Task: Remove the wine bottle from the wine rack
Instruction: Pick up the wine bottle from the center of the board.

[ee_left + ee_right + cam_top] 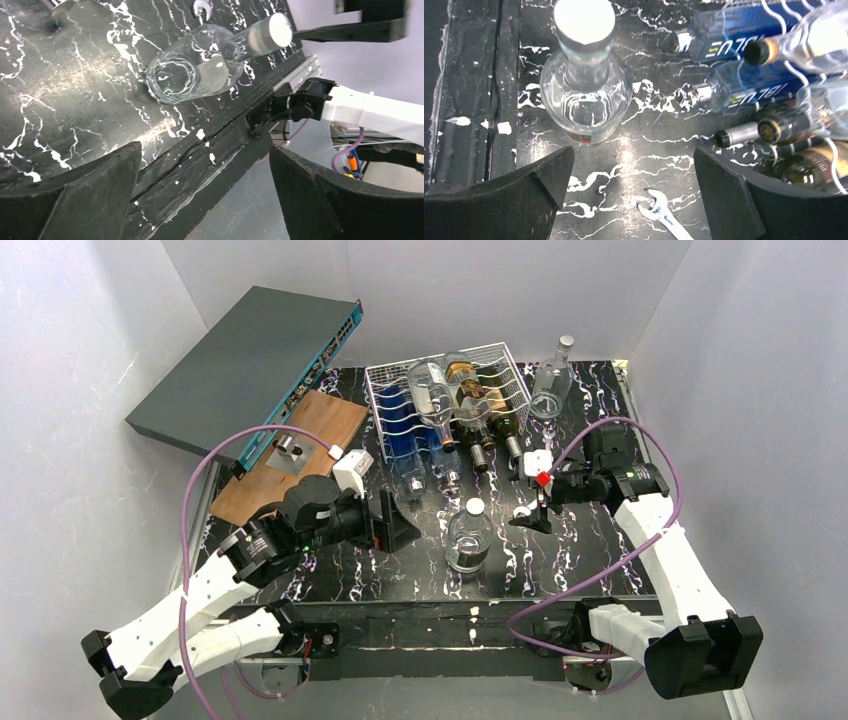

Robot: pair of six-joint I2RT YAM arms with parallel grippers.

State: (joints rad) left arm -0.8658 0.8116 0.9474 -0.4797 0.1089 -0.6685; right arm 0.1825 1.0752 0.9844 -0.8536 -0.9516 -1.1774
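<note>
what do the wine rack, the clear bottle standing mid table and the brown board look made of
Wine rack: thin metal wire, apparently coated white, an open see-through grid. Clear bottle: likely glass, transparent and glossy, the table pattern showing through; clear plastic is possible. Brown board: wood or veneer, matte reddish-brown surface.

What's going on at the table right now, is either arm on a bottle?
Neither arm is handling anything. The left gripper and right gripper both hang open and empty above the table, on either side of a clear bottle that stands upright near the front. The wine rack at the back holds several bottles lying down, blue, clear and dark, with their necks toward the arms.
</note>
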